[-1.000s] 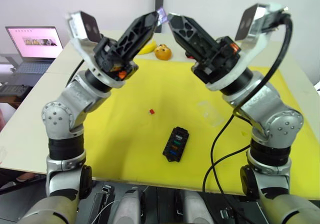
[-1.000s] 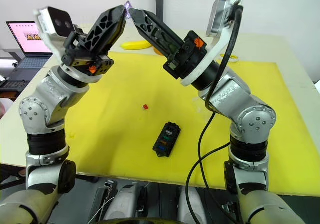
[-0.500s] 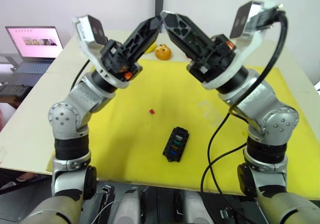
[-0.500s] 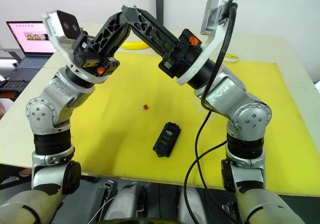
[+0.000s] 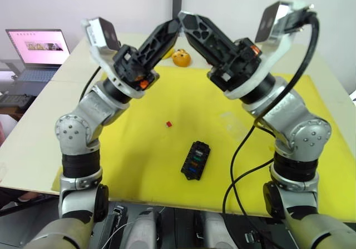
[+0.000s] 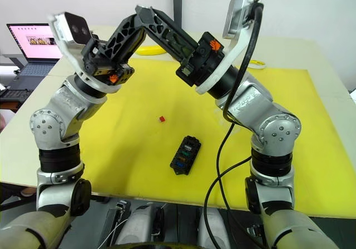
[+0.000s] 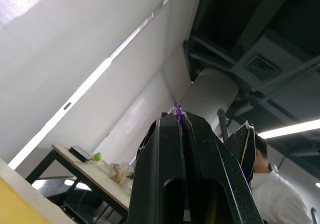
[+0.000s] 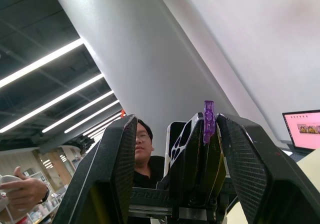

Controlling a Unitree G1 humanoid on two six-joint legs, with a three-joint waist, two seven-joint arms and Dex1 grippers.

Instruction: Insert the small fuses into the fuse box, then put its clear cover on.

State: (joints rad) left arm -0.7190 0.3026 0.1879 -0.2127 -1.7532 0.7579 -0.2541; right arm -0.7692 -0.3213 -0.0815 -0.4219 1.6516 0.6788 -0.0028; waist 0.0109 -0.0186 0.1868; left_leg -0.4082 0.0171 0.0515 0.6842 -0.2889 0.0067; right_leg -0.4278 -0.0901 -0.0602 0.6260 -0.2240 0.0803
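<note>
A tiny purple translucent blade fuse [image 7: 177,111] is pinched at the tip of the closed left hand [image 7: 181,118], between the spread fingers of the right hand [image 8: 170,129]. Being light, stiff and slippery, it should be taken by its plastic body. The black slotted fuse box [image 5: 195,160] lies well below both hands.

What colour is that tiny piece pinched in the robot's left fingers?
Purple fuse, clearest in the right wrist view.

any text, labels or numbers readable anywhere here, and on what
None can be read.
Laptop screen: a pink page with a strip of pictures; any text on it is too small to read.
Fuse box: any markings on it or its coloured fuses are too small to tell.
</note>
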